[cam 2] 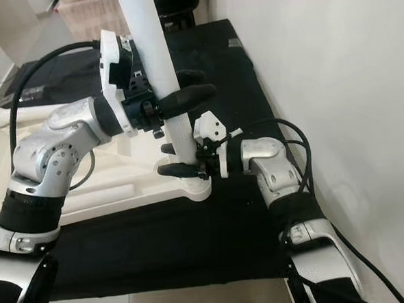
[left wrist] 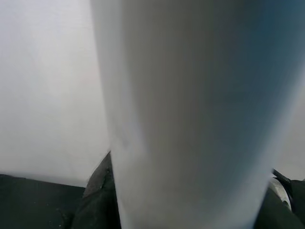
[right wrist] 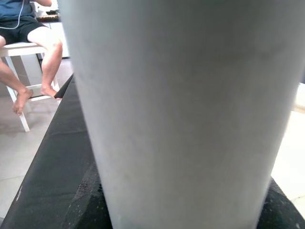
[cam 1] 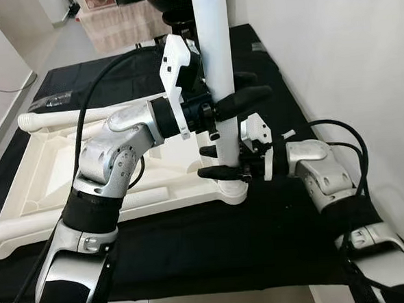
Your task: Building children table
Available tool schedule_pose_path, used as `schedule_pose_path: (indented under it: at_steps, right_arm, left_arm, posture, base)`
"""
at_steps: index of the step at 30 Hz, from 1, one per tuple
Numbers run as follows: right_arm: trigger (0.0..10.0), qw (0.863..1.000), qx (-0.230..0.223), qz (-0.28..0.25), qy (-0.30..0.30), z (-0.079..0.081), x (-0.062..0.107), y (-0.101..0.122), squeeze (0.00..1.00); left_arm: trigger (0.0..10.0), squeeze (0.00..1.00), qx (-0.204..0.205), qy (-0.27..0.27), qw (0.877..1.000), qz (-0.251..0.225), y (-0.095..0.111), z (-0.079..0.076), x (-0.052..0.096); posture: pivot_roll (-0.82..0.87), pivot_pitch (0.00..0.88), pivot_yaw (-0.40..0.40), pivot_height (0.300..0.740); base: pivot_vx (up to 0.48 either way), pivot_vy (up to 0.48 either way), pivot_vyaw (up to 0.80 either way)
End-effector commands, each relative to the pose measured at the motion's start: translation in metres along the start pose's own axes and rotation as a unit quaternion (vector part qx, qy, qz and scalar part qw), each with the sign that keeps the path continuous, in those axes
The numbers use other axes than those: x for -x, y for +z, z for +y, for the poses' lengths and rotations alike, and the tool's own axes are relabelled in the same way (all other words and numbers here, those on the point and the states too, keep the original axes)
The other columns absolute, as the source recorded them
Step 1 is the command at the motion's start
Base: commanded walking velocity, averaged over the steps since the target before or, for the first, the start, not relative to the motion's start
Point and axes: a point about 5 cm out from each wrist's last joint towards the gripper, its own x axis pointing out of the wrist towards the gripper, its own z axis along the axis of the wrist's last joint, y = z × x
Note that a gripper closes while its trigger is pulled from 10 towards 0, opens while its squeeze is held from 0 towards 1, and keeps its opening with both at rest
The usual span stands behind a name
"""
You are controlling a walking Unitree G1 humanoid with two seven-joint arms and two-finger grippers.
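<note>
White leg (cam 1: 216, 47) stands upright in corner socket of upturned tabletop (cam 1: 59, 167), at its approx 3 o'clock end, on black mat (cam 1: 214, 240). Left gripper (cam 1: 243, 92) clenched round leg mid-height, fingers either side. Right gripper (cam 1: 220, 161) grasps leg lower down, just above socket, coming in from 3 o'clock. 2nd leg (cam 1: 69, 117) lies flat at 10 o'clock along tabletop's far edge. Right wrist cam: person's bare legs (right wrist: 28, 71) on white stool (right wrist: 19, 52), bkgd.
</note>
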Motion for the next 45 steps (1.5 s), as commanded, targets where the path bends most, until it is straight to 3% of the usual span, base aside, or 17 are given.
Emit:
schedule_pose_path:
  at_steps: [1,2,3,9,10,23,24,25,26,27,28,29,30,37,39,40,45]
  right_arm:
    - [0.0,1.0,-0.019,-0.002,0.001,0.007,-0.018,-0.008,0.0]
    - [0.0,0.999,-0.024,0.004,-0.023,0.009,-0.019,-0.014,0.0]
    - [0.0,0.998,-0.032,0.012,-0.043,0.011,-0.019,-0.019,0.0]
    - [0.0,0.944,-0.134,0.127,-0.275,0.025,-0.033,-0.059,0.0]
    - [0.0,0.933,-0.162,0.135,-0.292,0.051,-0.041,-0.066,0.0]
    - [0.0,0.926,-0.163,0.105,-0.325,0.075,-0.05,-0.062,0.0]
    - [0.0,0.927,-0.156,0.106,-0.324,0.075,-0.05,-0.062,0.0]
    - [2.5,0.929,-0.148,0.103,-0.323,0.075,-0.049,-0.06,0.0]
    - [2.5,0.929,-0.148,0.103,-0.323,0.075,-0.049,-0.06,0.0]
    - [10.0,0.933,-0.139,0.09,-0.321,0.074,-0.049,-0.055,0.0]
    - [10.0,0.933,-0.139,0.09,-0.321,0.074,-0.049,-0.055,0.0]
    - [10.0,0.944,-0.126,0.054,-0.3,0.068,-0.048,-0.044,0.24]
    - [10.0,0.951,-0.116,0.028,-0.284,0.063,-0.047,-0.036,1.0]
    - [10.0,0.974,-0.049,0.002,-0.219,0.041,-0.027,-0.013,1.0]
    - [10.0,0.993,-0.009,0.009,-0.115,0.034,-0.015,-0.005,1.0]
    - [10.0,0.997,0.004,0.016,-0.074,0.03,-0.011,-0.005,0.0]
    - [10.0,0.999,0.004,0.019,-0.044,0.024,-0.009,-0.003,0.0]
  left_arm:
    - [10.0,1.0,0.022,-0.003,1.0,0.014,-0.014,-0.005,-0.004]
    - [10.0,0.83,0.025,0.006,0.999,0.02,-0.015,-0.004,-0.003]
    - [10.0,0.0,0.027,0.011,0.999,0.024,-0.015,-0.004,-0.002]
    - [10.0,0.0,0.027,0.033,0.999,0.021,-0.011,-0.001,0.002]
    - [10.0,0.0,0.026,0.036,0.999,0.019,-0.009,0.0,0.003]
    - [9.4,0.0,0.021,0.051,0.998,0.018,-0.006,0.004,0.007]
    - [0.0,0.0,0.022,0.051,0.998,0.018,-0.007,0.004,0.007]
    - [0.0,0.0,0.024,0.05,0.998,0.018,-0.007,0.003,0.007]
    - [0.0,0.0,0.024,0.05,0.998,0.018,-0.007,0.003,0.007]
    - [0.0,0.0,0.026,0.049,0.998,0.017,-0.007,0.003,0.008]
    - [0.0,0.0,0.026,0.049,0.998,0.017,-0.007,0.003,0.008]
    - [0.0,0.0,0.027,0.048,0.998,0.017,-0.008,0.002,0.008]
    - [0.0,0.0,0.028,0.048,0.998,0.017,-0.008,0.002,0.008]
    - [0.0,0.0,0.031,0.046,0.998,0.013,-0.007,-0.002,0.006]
    - [0.0,0.0,0.036,0.044,0.998,0.011,-0.01,-0.006,0.004]
    - [0.0,0.0,0.039,0.042,0.998,0.01,-0.012,-0.008,0.002]
    - [0.0,0.0,0.041,0.038,0.998,0.009,-0.013,-0.011,0.001]
  posture:
    - [-0.04,0.179,0.09,0.74]
    - [-0.05,0.182,0.087,0.74]
    - [-0.05,0.182,0.087,0.74]
    - [-0.05,0.189,0.068,0.74]
    - [-0.03,0.2,0.064,0.74]
    - [-0.06,0.181,0.081,0.74]
    - [-0.06,0.177,0.078,0.74]
    - [-0.06,0.171,0.077,0.74]
    - [-0.06,0.171,0.077,0.74]
    - [-0.06,0.167,0.075,0.74]
    - [-0.06,0.167,0.075,0.74]
    - [-0.06,0.155,0.076,0.74]
    - [-0.06,0.154,0.076,0.74]
    - [-0.05,0.14,0.072,0.74]
    - [-0.05,0.131,0.069,0.74]
    - [-0.05,0.126,0.066,0.74]
    - [-0.04,0.122,0.062,0.74]
  base:
    - [0.0,0.0,0.0]
    - [0.0,0.0,0.0]
    - [0.0,0.0,0.0]
    - [0.0,0.0,0.0]
    - [0.0,0.0,0.0]
    - [0.0,0.0,0.0]
    - [0.0,0.0,0.0]
    - [0.0,0.0,0.0]
    - [0.0,0.0,0.0]
    - [0.0,0.0,0.0]
    - [0.0,0.0,0.0]
    - [0.0,0.0,0.0]
    - [0.0,0.0,0.0]
    - [0.0,0.0,0.0]
    - [0.0,0.0,0.0]
    - [0.0,0.0,0.0]
    - [0.0,0.0,0.0]
